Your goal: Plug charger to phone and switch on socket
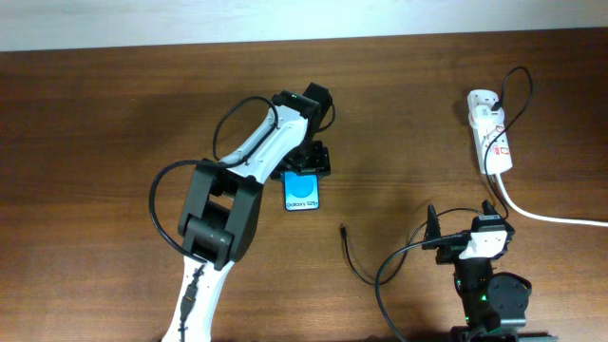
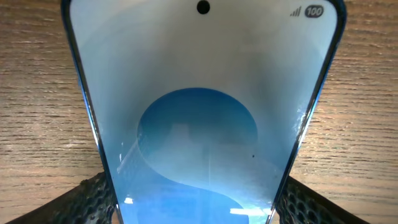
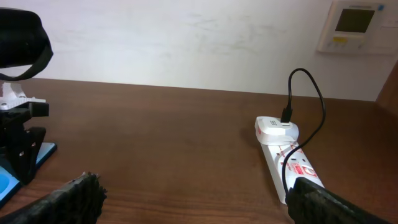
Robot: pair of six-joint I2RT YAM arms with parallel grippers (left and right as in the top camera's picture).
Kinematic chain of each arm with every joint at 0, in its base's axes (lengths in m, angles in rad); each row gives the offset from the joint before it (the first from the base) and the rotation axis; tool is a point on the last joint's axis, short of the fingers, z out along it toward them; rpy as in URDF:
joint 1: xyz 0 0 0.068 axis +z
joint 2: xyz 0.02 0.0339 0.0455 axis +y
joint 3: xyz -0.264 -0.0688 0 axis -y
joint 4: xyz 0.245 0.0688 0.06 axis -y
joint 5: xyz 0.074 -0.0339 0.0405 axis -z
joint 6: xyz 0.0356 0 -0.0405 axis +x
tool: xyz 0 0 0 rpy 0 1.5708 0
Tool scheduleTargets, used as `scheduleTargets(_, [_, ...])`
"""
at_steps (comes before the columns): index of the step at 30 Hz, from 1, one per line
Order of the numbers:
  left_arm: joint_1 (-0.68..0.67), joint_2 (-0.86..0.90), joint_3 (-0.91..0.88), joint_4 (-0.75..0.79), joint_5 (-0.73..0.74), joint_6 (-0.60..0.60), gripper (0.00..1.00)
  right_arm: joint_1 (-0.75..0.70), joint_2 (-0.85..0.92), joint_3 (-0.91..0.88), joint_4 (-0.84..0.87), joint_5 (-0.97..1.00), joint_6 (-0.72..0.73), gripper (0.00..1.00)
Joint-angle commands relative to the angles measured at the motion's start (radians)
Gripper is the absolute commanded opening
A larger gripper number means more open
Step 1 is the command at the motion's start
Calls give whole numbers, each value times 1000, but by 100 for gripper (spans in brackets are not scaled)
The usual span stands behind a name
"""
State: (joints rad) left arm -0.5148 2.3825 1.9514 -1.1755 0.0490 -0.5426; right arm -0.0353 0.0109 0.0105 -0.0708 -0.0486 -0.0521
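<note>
The phone (image 1: 302, 194) lies flat on the table with its blue screen up and dark text at the near end. My left gripper (image 1: 306, 163) is over its far end. In the left wrist view the phone (image 2: 199, 93) fills the frame, and the fingers of the left gripper (image 2: 199, 208) press against both of its side edges. The charger (image 1: 353, 261) is a thin black cable whose plug tip (image 1: 343, 229) lies loose on the table, right of the phone. The socket (image 1: 490, 130) is at the back right, and it also shows in the right wrist view (image 3: 287, 158). My right gripper (image 1: 463, 223) is open and empty.
A white adapter (image 3: 277, 129) with the black cable is plugged into the socket's far end. A thick white cord (image 1: 546, 217) runs from the socket to the right edge. The right gripper (image 3: 196, 199) points over bare wood toward the wall.
</note>
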Motion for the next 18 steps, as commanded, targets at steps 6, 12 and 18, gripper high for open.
scheduleTargets(6, [-6, 41, 31, -16, 34, 13, 84, 9, -7, -5, -5, 5, 0, 98])
scheduleTargets(12, [-6, 41, 63, -35, 33, 14, 83, 9, -7, -5, -5, 5, 0, 98])
scheduleTargets(18, [7, 41, 93, -60, 33, 14, 83, 9, -7, -5, -5, 5, 0, 98])
